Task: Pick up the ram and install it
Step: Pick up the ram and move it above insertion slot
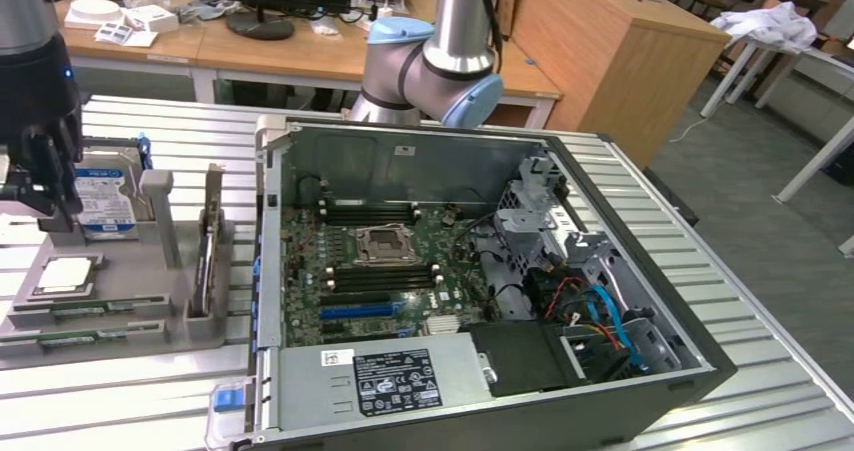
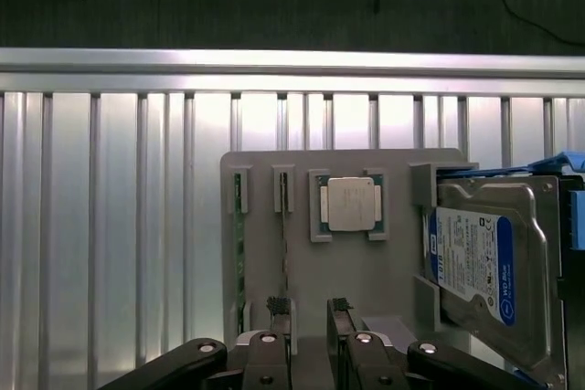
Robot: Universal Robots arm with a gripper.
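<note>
Above the grey tray [image 1: 147,301] [image 2: 393,271], your claw [image 1: 47,206] [image 2: 309,317] hangs released. Its two fingers [image 2: 340,310] stand apart with nothing between them.

The ram [image 1: 100,311] [image 2: 284,253] is seated on edge in the tray, in the slot just beside the processor [image 1: 64,276] [image 2: 348,203]. In the wrist view one finger lines up over one end of the stick. You cannot tell from either view whether it touches.

A second ram stick [image 1: 60,338] [image 2: 239,253] sits in the next slot, parallel to the first and on the side away from the processor, near the tray's outer edge. Past the processor, at the opposite end of the tray, a blue-labelled hard drive [image 1: 100,201] [image 2: 484,267] stands on edge between grey posts.

The tray rests on a slatted metal table [image 1: 134,396] [image 2: 110,226]. On the exterior view's right of the tray, just beside it, you have the open computer case [image 1: 627,401] lying on the same table. Its motherboard [image 1: 387,261] faces up, and long black memory slots [image 1: 374,211] run on either side of the bare processor socket [image 1: 383,241].

The arm's blue-capped joint [image 1: 427,66] rises behind the case, well apart from the tray.
</note>
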